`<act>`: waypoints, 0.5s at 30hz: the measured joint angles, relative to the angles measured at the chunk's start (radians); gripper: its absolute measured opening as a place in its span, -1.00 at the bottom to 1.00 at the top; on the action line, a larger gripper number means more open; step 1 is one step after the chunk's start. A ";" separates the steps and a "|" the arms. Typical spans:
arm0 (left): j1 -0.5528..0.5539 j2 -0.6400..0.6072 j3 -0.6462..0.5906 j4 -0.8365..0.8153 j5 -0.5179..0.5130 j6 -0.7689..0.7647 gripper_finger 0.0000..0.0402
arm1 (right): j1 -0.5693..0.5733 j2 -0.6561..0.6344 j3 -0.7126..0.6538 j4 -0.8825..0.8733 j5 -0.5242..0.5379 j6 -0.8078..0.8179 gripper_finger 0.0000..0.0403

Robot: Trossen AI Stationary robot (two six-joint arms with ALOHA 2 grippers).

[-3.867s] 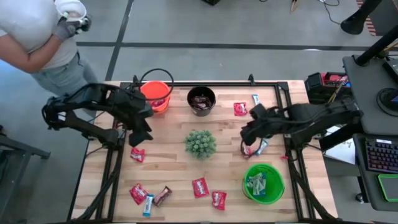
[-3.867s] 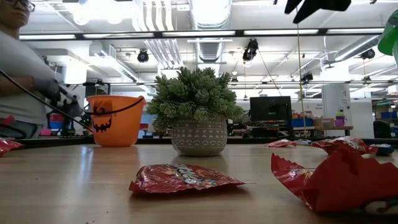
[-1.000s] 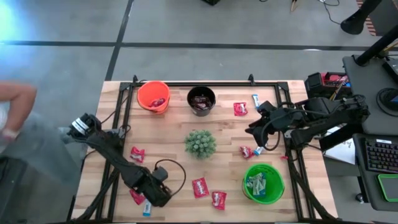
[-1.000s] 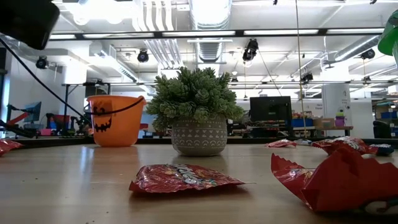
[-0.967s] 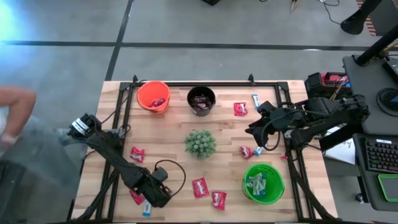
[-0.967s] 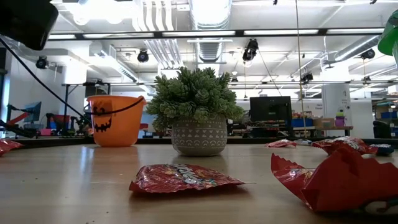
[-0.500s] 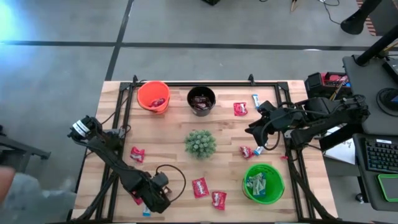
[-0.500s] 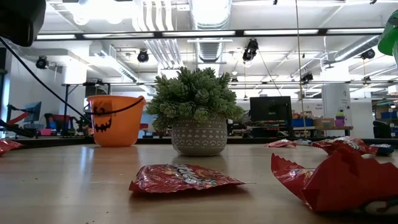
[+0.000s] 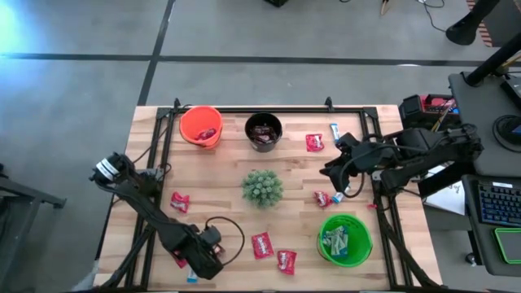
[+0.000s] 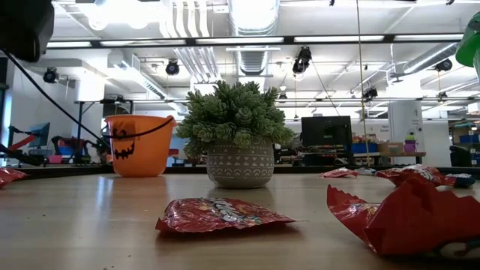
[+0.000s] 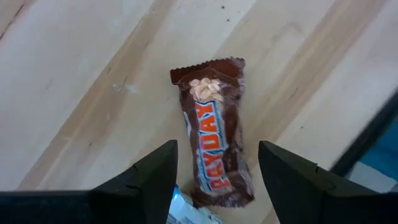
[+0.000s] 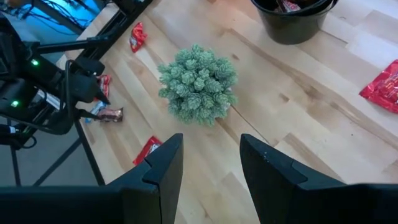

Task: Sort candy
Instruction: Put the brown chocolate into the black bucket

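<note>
My left gripper [image 11: 214, 171] hangs over the near left corner of the table [image 9: 220, 175], fingers [image 11: 152, 174] spread wide on either side of a dark brown candy bar [image 11: 214, 146] that lies flat on the wood, not gripped. A blue-and-white candy [image 11: 189, 214] peeks out just beside the brown bar's near end. From above, the same gripper [image 9: 205, 260] hides the brown bar; a red candy [image 9: 178, 259] and the blue-and-white one [image 9: 191, 277] show at its edge.

My right gripper [image 12: 211, 165] hovers on the right side of the table, above open wood, fingers [image 12: 165, 165] apart and nothing between them. From above it [image 9: 335, 169] sits just beside a red candy [image 9: 323, 198] and a blue-and-white candy [image 9: 340, 195].

Other candy: red ones at left-centre [image 9: 180, 202], two near the front middle [image 9: 262, 244] [image 9: 286, 260], one far right [image 9: 314, 142], with a blue-and-white piece [image 9: 334, 129] beside it. The orange bucket [image 9: 201, 124] holds red candy, the black bucket [image 9: 264, 130] seems to hold dark ones, the green bucket [image 9: 344, 238] blue-and-white ones. The plant [image 9: 262, 187] sits mid-table.
</note>
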 joint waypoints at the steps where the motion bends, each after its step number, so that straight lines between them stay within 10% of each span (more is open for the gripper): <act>1: 0.000 0.008 -0.001 0.003 0.000 0.000 0.01 | 0.000 0.004 0.000 0.000 0.000 0.000 -0.25; 15: 0.000 0.073 -0.001 0.023 0.005 -0.003 -0.06 | 0.000 0.047 0.000 0.001 -0.024 -0.004 -0.25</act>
